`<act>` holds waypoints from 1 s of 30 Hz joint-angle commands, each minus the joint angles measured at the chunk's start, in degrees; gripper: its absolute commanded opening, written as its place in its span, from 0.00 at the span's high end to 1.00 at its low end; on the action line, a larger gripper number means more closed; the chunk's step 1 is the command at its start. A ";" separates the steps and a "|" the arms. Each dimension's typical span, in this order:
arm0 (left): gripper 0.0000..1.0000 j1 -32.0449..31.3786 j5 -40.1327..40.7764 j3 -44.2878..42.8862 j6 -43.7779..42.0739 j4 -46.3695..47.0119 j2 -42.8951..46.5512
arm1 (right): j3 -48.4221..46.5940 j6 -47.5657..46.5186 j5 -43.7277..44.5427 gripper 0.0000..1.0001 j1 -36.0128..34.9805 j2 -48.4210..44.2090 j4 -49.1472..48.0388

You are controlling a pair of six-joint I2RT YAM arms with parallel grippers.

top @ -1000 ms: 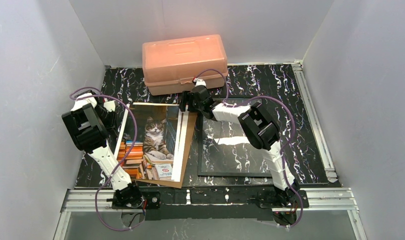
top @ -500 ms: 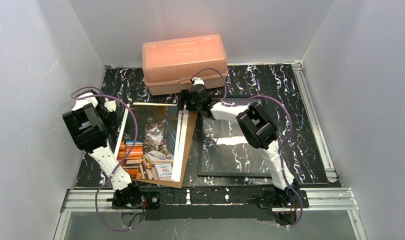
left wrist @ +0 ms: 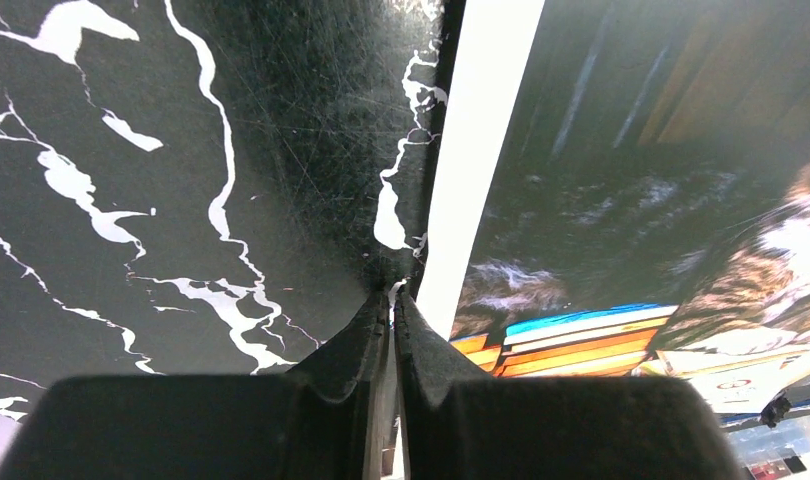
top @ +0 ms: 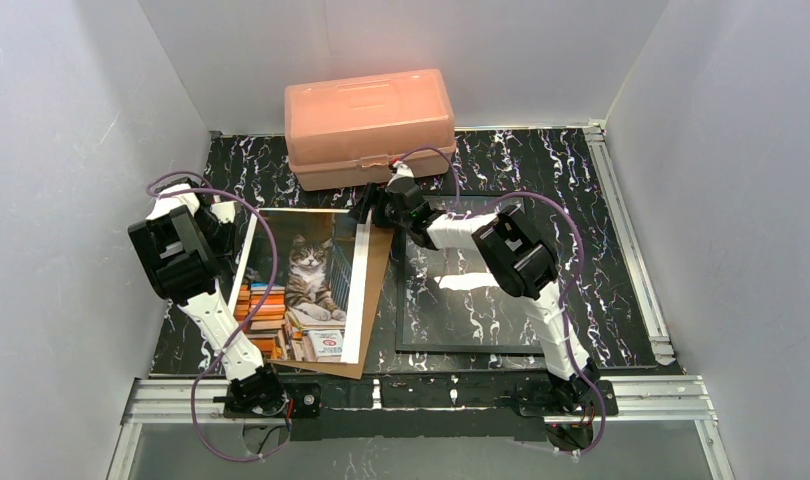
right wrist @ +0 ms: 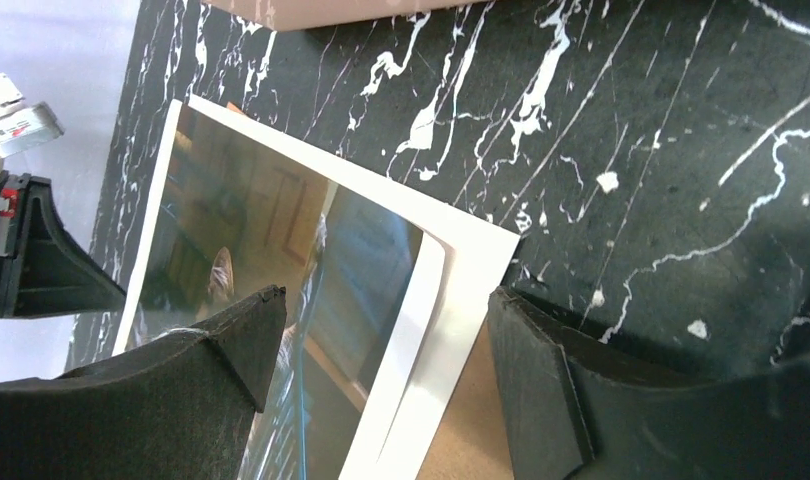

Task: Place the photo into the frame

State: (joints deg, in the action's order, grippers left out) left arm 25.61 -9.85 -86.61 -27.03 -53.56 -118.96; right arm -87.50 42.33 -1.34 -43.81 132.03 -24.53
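— Black marble-patterned surface (top: 541, 170), then. Where on it does the photo lie?

— The photo (top: 301, 285), with its cat and orange books face up, lies on the left half. It rests on a white sheet (top: 357, 300) and a brown board (top: 379, 280), both of which show past its right edge. The frame (top: 461, 310) lies flat just right of the board and apart from the photo, with the marble pattern showing through its pane. A peach box (top: 369, 125) stands at the back.

— How do the left jaws stand?

— They are pressed together, low at the photo's white left edge. The fingers (left wrist: 356, 335) meet tip to tip right beside that border. A second ago they stood slightly apart, and they have closed since. The wrist view does not show whether a sliver of paper is nipped between them.

— And the right jaws?

— They are spread wide, as they were before, above the photo's far right corner. One finger (right wrist: 231, 345) is over the print and the other (right wrist: 541, 390) is out over the marble. That corner of the print appears to curl slightly off the white sheet beneath it. Against the earlier overhead view, the right wrist has swung a little to the left, over the corner. The photo has shifted slightly left and toward the front; the frame lies where it did.
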 commanded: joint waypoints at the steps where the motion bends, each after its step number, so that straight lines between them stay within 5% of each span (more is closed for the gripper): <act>1: 0.95 -1.70 -3.83 2.15 -0.63 2.07 -4.44 | 4.17 4.34 -4.15 0.19 0.17 -3.68 -5.93; 15: 0.97 -1.88 -3.10 2.41 -1.40 1.88 -4.29 | 5.74 11.53 -13.01 0.21 1.27 -3.90 -19.69; 23: 0.98 -1.89 -2.42 2.21 -1.96 1.89 -4.11 | -0.71 -4.86 3.52 0.15 0.91 -6.35 5.45; 30: 1.00 -2.42 -2.77 0.52 -0.32 1.88 -4.76 | -7.33 -10.15 8.99 0.11 -0.03 -2.58 15.27</act>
State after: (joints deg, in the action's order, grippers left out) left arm 24.97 -8.73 -87.26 -28.21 -54.22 -119.42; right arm -89.78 37.34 3.09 -43.18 130.10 -16.14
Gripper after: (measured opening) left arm 0.009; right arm 0.891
